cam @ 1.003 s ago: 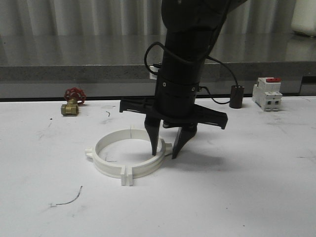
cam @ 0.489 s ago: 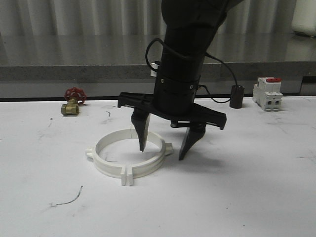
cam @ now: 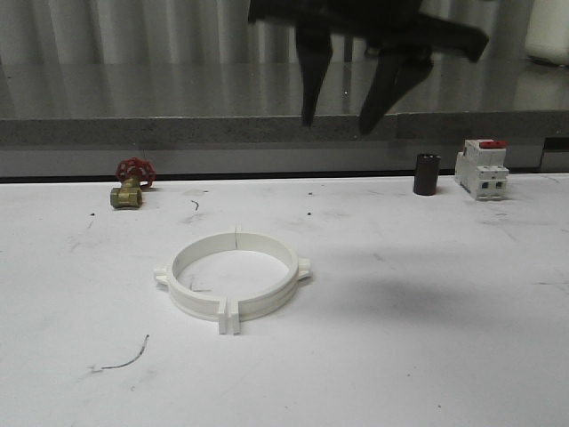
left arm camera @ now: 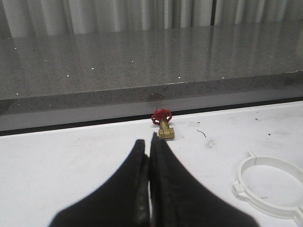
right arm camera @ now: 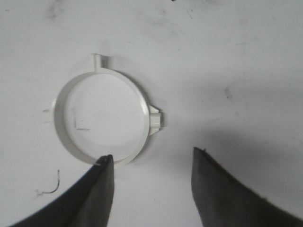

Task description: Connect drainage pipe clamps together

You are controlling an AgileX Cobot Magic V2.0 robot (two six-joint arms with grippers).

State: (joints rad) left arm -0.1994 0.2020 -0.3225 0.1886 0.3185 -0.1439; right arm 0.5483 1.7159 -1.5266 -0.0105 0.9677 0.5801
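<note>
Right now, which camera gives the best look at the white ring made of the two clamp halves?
The right wrist view: it looks straight down on the drainage pipe clamps, showing the full circle. The front view shows the whole ring at a low slant. The left wrist view catches part of it, cut off at the picture's edge.

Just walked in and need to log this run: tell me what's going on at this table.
Nothing is being handled right now. The two drainage pipe clamps lie joined as a closed ring on the white table, flanges meeting at the front. The right gripper hangs open high above them, holding nothing. The left gripper is shut and empty, off to the side and pointed toward a red-handled brass valve.
</note>
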